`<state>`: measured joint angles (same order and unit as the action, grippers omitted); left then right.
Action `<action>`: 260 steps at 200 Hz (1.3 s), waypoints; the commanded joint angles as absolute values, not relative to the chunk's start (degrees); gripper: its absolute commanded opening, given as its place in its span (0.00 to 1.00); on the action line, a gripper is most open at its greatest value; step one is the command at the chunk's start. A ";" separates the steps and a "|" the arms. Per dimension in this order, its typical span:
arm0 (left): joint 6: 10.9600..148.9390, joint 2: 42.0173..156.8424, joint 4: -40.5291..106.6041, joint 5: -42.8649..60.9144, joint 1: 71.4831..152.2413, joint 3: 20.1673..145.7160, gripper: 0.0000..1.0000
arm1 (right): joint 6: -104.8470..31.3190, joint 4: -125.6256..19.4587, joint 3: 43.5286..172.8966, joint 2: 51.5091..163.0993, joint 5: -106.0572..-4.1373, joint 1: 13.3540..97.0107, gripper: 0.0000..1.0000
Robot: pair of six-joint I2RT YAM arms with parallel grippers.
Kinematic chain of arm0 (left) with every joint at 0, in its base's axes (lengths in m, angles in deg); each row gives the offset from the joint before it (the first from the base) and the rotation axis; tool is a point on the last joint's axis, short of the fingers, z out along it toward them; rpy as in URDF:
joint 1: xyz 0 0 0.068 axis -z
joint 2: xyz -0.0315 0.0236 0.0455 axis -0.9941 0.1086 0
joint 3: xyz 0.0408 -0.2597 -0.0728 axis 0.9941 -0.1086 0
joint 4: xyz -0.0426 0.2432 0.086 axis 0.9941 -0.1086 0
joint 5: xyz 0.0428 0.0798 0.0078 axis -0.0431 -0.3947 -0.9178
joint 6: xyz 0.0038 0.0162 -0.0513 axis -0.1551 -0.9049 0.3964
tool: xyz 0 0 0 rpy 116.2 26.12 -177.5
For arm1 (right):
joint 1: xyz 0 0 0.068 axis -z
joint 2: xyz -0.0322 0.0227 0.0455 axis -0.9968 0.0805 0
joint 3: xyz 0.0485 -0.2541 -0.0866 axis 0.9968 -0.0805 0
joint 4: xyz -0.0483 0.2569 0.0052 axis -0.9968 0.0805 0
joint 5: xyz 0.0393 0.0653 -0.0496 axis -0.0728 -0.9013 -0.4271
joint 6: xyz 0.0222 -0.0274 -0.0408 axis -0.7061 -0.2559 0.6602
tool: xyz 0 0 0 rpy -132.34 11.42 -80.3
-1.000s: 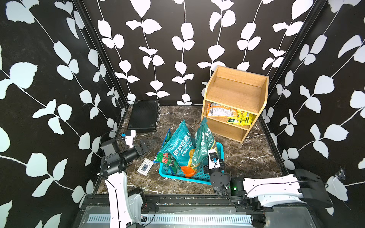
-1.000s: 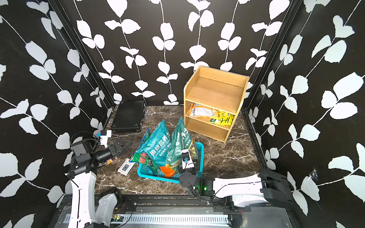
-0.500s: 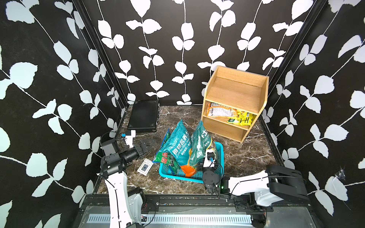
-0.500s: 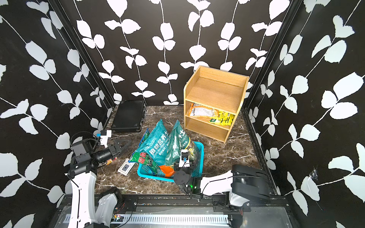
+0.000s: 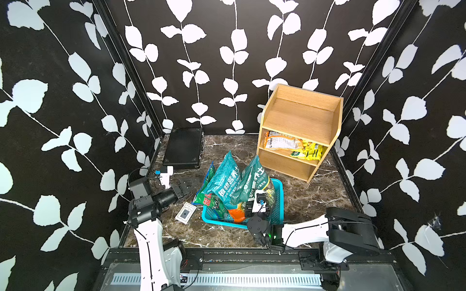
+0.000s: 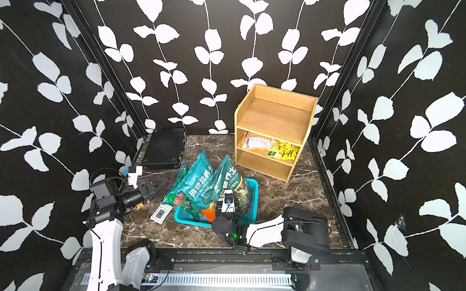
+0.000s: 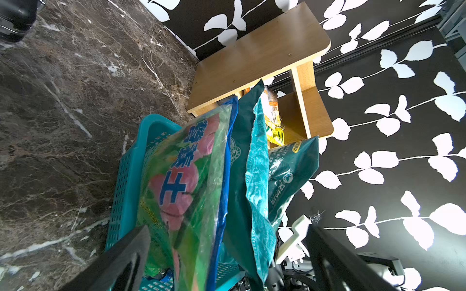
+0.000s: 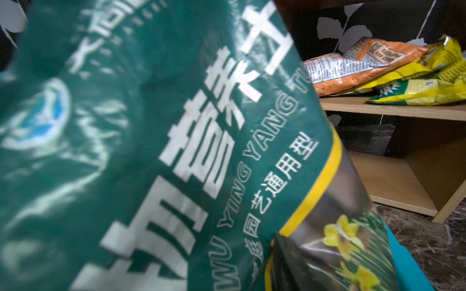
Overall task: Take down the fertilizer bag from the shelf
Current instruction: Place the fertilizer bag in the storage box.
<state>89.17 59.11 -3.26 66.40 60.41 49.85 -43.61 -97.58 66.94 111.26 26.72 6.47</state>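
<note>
Right wrist view: the green fertilizer bag (image 8: 176, 151) stands in the teal basket (image 8: 411, 277), off the shelf (image 8: 393, 108). The right claw (image 5: 258, 197) is beside it, its opening unclear. The left claw (image 5: 181, 189) is wide. Likely releasing; next, back away without tipping it.

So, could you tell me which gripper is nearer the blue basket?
Right. The right gripper is over the blue basket, at its front; the left gripper stands apart, off to its side.

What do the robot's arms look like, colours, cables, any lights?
The left arm and right arm both have white shell links with black joint housings. Thin black cables loop by the left wrist; a small green light glows on the right.
</note>
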 commanded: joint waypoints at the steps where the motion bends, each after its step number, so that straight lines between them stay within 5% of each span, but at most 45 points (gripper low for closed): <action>1: 88.85 59.15 -2.35 67.27 60.04 49.30 0.99 | -44.18 -87.29 66.38 111.45 26.03 6.92 0.64; 122: 88.83 58.65 -2.40 66.91 60.03 49.54 0.99 | -35.96 -80.94 72.68 97.92 16.09 4.06 0.79; 197: 88.96 58.59 -2.23 66.43 60.06 49.39 0.99 | -45.34 -72.97 73.51 92.22 -4.76 12.96 0.87; 260: 88.94 58.71 -2.26 66.70 60.05 49.38 0.99 | -43.85 -73.03 79.88 100.54 -11.94 13.40 0.86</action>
